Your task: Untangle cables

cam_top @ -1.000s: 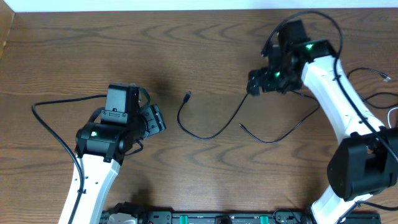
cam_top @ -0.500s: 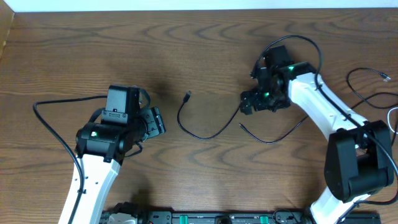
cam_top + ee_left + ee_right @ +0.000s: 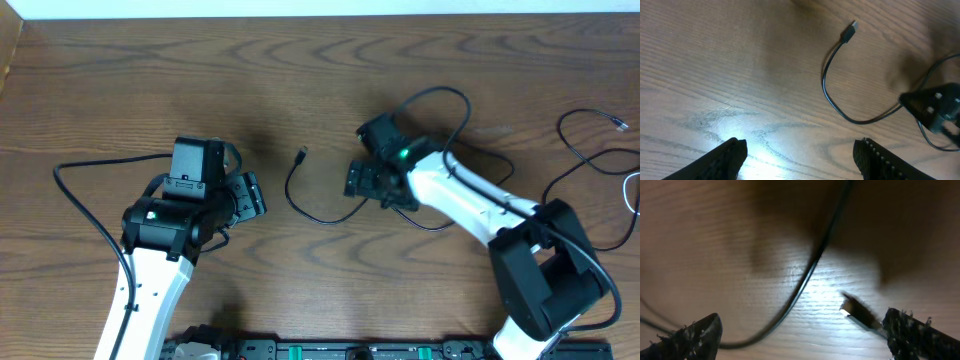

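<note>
- Two arms are working at one wooden table (image 3: 200, 80), each carrying one two-finger claw.
- The left gripper (image 3: 256, 193) is hanging over bare wood left of centre, its fingers spread apart and pinching nothing.
- The right gripper (image 3: 354, 182) is reaching over the table's middle, its fingers splayed wide and empty, straddling a cord from above.
- One black cable (image 3: 290, 192) is lying between the two claws, curving from its small plug (image 3: 303, 153) down and round to pass under the right gripper.
- The same black cable (image 3: 432, 227) is looping back beneath the right arm; its loose end (image 3: 856, 311) is showing between the right fingertips, near the rest of the cord.
- More black cord (image 3: 575, 125) is looping at the far right, ending in one pale plug (image 3: 620, 123); I cannot tell whether it is joining the cable between the claws.
- One white-grey cable (image 3: 632, 190) is peeking in at the right edge.
</note>
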{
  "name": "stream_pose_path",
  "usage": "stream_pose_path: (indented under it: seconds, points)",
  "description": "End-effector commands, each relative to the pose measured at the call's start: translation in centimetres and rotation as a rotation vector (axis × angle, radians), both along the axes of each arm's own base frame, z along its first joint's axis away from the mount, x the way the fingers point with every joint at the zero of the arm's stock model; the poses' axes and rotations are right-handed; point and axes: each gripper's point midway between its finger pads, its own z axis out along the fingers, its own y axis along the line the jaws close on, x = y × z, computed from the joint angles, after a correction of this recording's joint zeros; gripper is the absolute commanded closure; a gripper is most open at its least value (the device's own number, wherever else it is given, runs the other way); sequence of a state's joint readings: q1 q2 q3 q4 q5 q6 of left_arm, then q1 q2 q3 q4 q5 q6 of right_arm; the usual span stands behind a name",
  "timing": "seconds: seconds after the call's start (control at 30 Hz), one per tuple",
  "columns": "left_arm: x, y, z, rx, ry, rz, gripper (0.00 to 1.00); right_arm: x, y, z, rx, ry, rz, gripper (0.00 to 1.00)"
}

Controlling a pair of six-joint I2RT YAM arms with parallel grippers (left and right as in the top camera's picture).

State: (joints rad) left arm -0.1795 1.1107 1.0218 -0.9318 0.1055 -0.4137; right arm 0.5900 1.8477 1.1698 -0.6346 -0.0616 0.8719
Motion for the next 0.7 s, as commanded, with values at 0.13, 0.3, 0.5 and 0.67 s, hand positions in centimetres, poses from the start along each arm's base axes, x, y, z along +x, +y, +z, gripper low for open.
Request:
stream_pose_path:
  seconds: [0.13,0.3,0.5,0.67]
  points:
    - [0.3,0.1,0.6,0.009,-0.018,-0.009,0.26,0.4,2.6,-0.7,0.089,-0.087,-0.271,0.42]
    - [0.2,0.2,0.6,0.009,-0.016,-0.009,0.26,0.0,1.7,-1.5,0.055,-0.100,-0.321,0.87]
    - [0.1,0.2,0.5,0.010,-0.013,-0.009,0.26,-0.9,-0.6,-3.0,-0.024,-0.108,-0.360,0.99]
    - [-0.1,0.2,0.4,0.011,-0.003,-0.009,0.26,-0.2,-2.0,-3.1,-0.092,-0.164,-0.327,0.99]
